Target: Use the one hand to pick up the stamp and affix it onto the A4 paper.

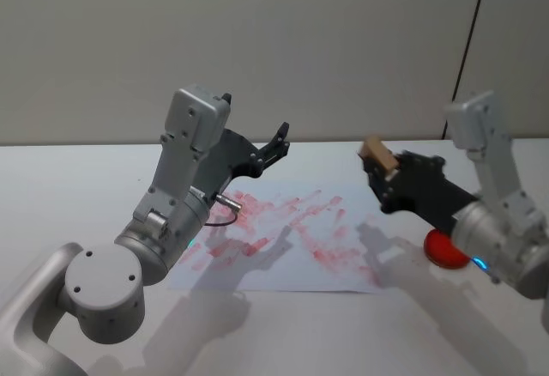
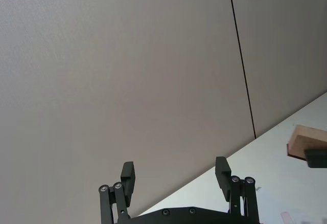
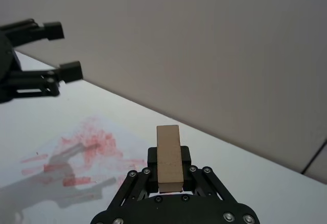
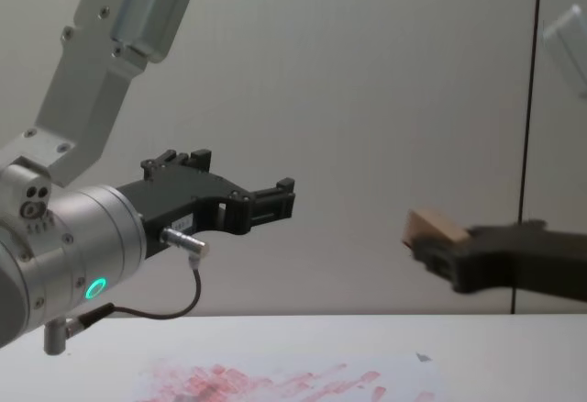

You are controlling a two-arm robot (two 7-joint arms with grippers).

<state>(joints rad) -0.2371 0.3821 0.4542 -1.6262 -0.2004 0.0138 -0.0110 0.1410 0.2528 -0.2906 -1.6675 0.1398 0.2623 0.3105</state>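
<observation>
The hand [image 1: 379,164] is clamping the stamp [image 1: 375,148] above the A4 paper's [image 1: 317,256] right edge. A red pad [image 1: 439,251] is lying just past that edge, and the left gripper [image 1: 280,140] is gaping wide above the paper's left.

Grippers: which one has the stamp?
The right gripper, shut on the stamp; the left gripper hangs open and empty.

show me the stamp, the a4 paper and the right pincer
stamp [image 3: 168,155]: right wrist view, long wooden face
A4 paper [image 1: 300,234]: head view, inked middle
right pincer [image 1: 380,170]: head view, between its fingertips
</observation>
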